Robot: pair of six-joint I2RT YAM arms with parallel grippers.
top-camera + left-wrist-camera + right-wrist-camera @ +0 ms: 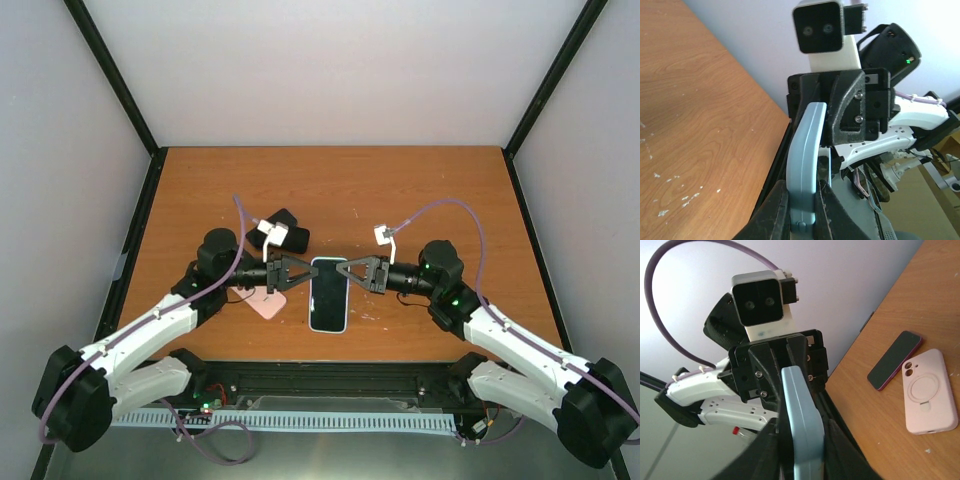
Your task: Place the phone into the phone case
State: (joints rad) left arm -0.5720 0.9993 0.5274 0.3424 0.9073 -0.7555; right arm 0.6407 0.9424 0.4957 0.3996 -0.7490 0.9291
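Observation:
A light blue phone case (328, 293) with a dark face up is held level well above the table, between both grippers. My left gripper (303, 273) is shut on its left edge; the case (803, 165) stands edge-on between the fingers (774, 212). My right gripper (352, 272) is shut on its right edge; the case (801, 435) is also edge-on there. A dark phone (894, 360) with a magenta rim lies flat on the table and also shows in the top view (290, 230). A pink case (930, 392) lies back up beside it.
The pink case (264, 303) lies partly under my left wrist. The wooden table (420, 200) is walled by black frame posts and white panels. Small white specks (687, 195) mark the wood.

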